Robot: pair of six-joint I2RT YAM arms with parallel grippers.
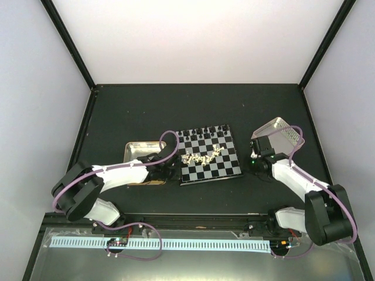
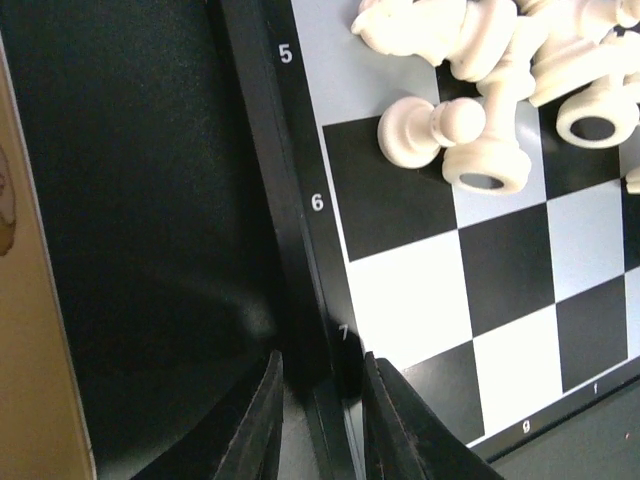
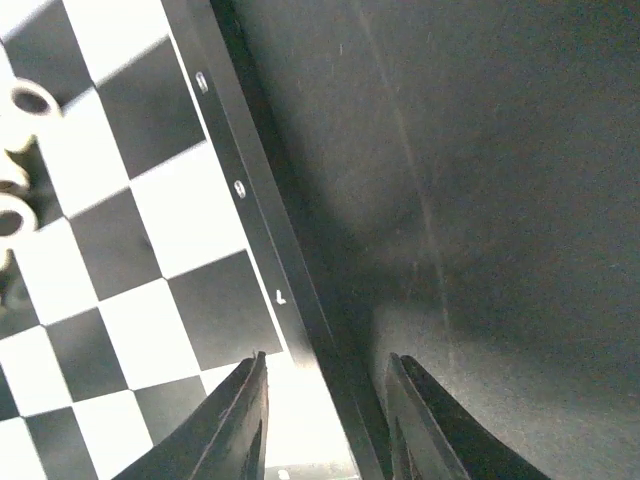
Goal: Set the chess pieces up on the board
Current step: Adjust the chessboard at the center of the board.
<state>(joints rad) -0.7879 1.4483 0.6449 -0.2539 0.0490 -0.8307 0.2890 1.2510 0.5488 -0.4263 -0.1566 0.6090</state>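
The board (image 1: 214,167) lies mid-table. Black chess pieces (image 1: 205,132) stand in a row along its far edge. Cream pieces (image 1: 202,156) lie tumbled in a pile near its middle; they also show in the left wrist view (image 2: 480,80). My left gripper (image 1: 174,170) is at the board's left edge. In the left wrist view (image 2: 322,358) it straddles the dark rim by the "7" label, jaws a little apart with nothing clearly held. My right gripper (image 1: 253,165) is open and straddles the board's right rim (image 3: 328,358), empty.
A gold-rimmed tin tray (image 1: 137,149) lies just left of the board, under my left arm; its side shows in the left wrist view (image 2: 20,300). Another square tray (image 1: 280,130) sits tilted to the board's right, behind my right gripper.
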